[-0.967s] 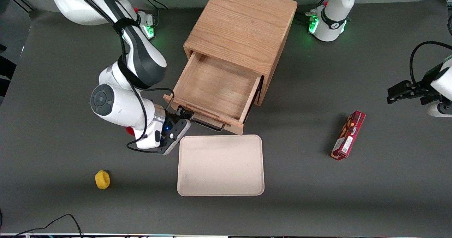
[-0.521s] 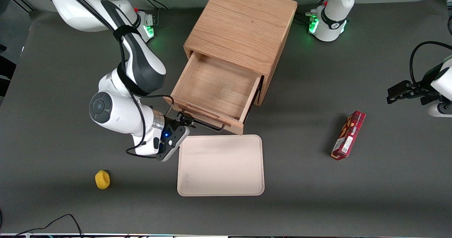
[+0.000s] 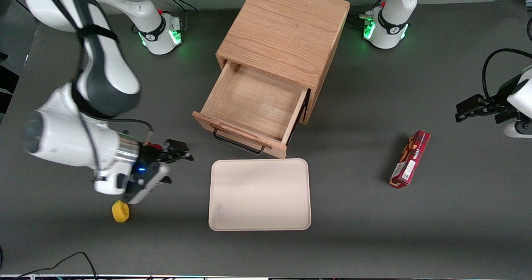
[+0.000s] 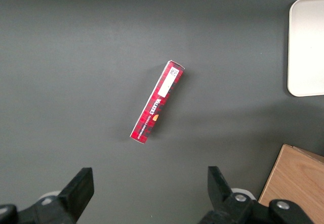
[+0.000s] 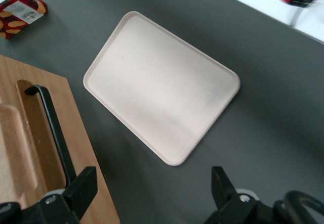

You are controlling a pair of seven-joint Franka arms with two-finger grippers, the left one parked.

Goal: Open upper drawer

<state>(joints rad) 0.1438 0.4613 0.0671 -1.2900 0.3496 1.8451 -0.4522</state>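
On the dark grey table (image 3: 374, 238), the cube-shaped light-oak wooden cabinet (image 3: 286, 35) stands between the two arm bases, and its upper drawer (image 3: 253, 107), a shallow light-oak box with a black metal bar handle (image 3: 239, 143), is pulled well out toward the front camera, its bare wooden floor showing with nothing in it. The right arm's black two-finger gripper (image 3: 178, 155) hangs above the table toward the working arm's end, well apart from the handle and touching nothing; the wrist view shows its two fingers (image 5: 81, 188) spread wide with only table and tray between them. A cream rectangular plastic tray (image 3: 259, 195) lies flat just beside the drawer front, nearer to the front camera, and it holds nothing. A small yellow rounded object (image 3: 120, 211) sits on the table near the working arm's wrist, nearer to the camera than the gripper. A slim red cardboard biscuit box (image 3: 410, 158) lies on its side toward the parked arm's end of the table, well apart from the cabinet. In the right wrist view the handle (image 5: 50, 128) appears as a black bar standing off the oak drawer front, with the tray (image 5: 162, 87) close beside it.
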